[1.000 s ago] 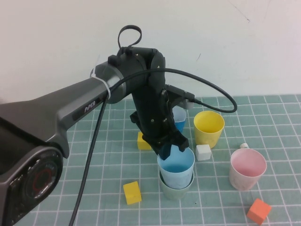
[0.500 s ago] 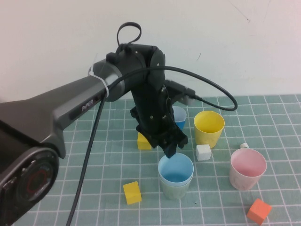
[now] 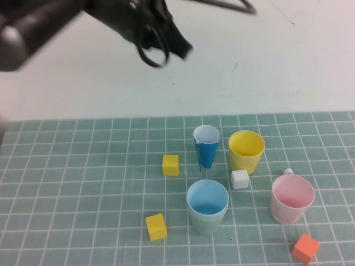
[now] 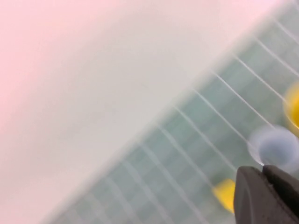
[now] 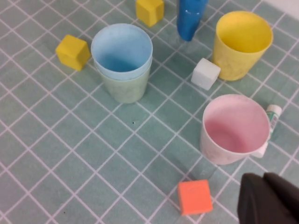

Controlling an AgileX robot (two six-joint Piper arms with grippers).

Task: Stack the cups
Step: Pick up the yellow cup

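Left gripper [image 3: 180, 49] risen high off the mat [image 3: 83, 183], fingers closed, empty. Light blue cup [image 3: 207, 199] nested in sage green cup [image 3: 206, 221] mid-mat. Right gripper [image 5: 271, 198] closed above near edge.

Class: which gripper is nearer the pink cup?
Right. The right gripper hovers well above the table, nearer the pink cup; the left gripper is raised high, far across the table.

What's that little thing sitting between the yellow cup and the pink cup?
A small white cube sits between the yellow cup and the pink cup, clearest in the high view.
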